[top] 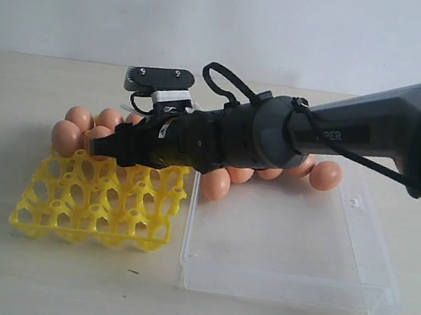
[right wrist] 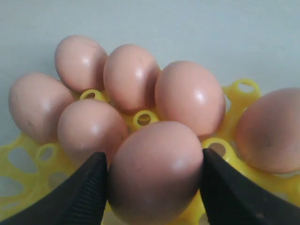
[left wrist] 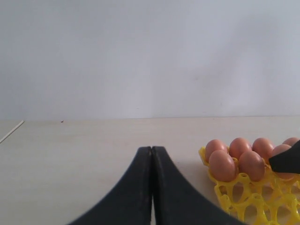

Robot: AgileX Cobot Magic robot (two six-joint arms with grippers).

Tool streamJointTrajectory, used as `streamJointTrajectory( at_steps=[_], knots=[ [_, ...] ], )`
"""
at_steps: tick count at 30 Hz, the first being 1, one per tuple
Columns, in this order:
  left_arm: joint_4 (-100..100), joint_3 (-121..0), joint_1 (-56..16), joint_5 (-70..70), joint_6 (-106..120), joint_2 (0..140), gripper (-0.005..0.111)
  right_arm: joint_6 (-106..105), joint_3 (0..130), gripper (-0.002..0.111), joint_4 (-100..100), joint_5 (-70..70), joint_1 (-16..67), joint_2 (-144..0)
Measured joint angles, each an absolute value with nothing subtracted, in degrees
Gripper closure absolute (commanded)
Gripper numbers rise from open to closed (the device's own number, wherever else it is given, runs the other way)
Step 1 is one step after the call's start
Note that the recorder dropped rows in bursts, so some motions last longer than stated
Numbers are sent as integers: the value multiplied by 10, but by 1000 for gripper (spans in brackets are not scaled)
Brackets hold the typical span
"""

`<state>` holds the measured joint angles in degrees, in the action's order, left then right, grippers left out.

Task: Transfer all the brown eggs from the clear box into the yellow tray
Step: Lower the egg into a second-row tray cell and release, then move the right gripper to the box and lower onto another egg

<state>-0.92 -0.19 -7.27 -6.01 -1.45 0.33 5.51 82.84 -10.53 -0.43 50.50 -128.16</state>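
My right gripper (top: 106,147) reaches across from the right and hangs over the back of the yellow tray (top: 96,203). It is shut on a brown egg (right wrist: 154,168), with one finger (right wrist: 86,187) pressed to each side of it. Several brown eggs (top: 78,119) sit in the tray's back cups, just beyond the held one. More brown eggs (top: 216,183) lie along the back of the clear box (top: 286,281), partly hidden by the arm. My left gripper (left wrist: 152,149) is shut on nothing, held back out of the outside camera's view.
The clear box stands right of the tray, their edges nearly touching. A pale wall rises behind the table. The right arm's wrist camera mount (top: 159,79) sticks up above the tray's back eggs.
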Motion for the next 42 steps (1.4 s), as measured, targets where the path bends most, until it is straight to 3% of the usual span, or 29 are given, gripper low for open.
streamJointTrajectory(
  at_steps=[4, 6, 10, 12, 16, 17, 26, 29, 32, 34, 35, 38, 42],
  knots=[
    [-9, -2, -73, -60, -15, 3, 107, 48, 828, 45, -105, -4, 505, -1283],
    [-9, -2, -73, -60, -15, 3, 107, 43, 828, 40, -105, -6, 505, -1283],
    [-9, -2, -73, -60, -15, 3, 107, 18, 828, 41, -105, -6, 505, -1278],
    [-9, -2, -73, -60, -15, 3, 107, 8, 828, 54, -105, -4, 505, -1259],
    [-9, -2, -73, -60, -15, 3, 107, 6, 828, 103, -104, 76, 482, -1205],
    [-9, -2, -73, -60, -15, 3, 107, 6, 828, 108, -104, 106, 472, -1190],
    [-9, -2, -73, -60, -15, 3, 107, 6, 828, 108, -83, 338, 395, -1096],
    [-9, -2, -73, -60, -15, 3, 107, 6, 828, 102, -81, 400, 376, -1088],
    [-9, -2, -73, -60, -15, 3, 107, 18, 828, 88, -81, 444, 360, -1091],
    [-9, -2, -73, -60, -15, 3, 107, 25, 828, 76, -88, 455, 350, -1097],
    [-9, -2, -73, -60, -15, 3, 107, 26, 828, 64, -97, 456, 348, -1100],
    [-9, -2, -73, -60, -15, 3, 107, 30, 828, 51, -129, 455, 347, -1115],
    [-9, -2, -73, -60, -15, 3, 107, 77, 828, 48, -137, 434, 346, -1144]
  ],
)
